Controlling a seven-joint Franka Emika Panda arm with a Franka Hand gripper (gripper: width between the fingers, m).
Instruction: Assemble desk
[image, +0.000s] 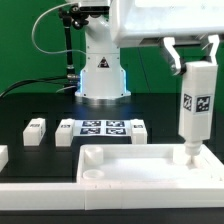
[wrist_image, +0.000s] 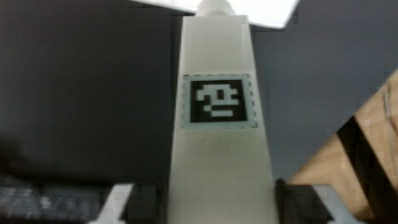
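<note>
My gripper is shut on the top of a square white desk leg with a black-and-white tag, holding it upright. The leg's narrow lower tip sits at the corner of the tabletop panel on the exterior view's right; whether it is seated in the socket I cannot tell. The panel is wide, flat and white with a raised rim and lies at the table's front. In the wrist view the tagged leg runs away from the camera between my dark fingers, its tip over a white surface.
The marker board lies behind the panel, in front of the robot base. Two loose white legs lie to the board's left and another to its right. A long low white rail runs along the front.
</note>
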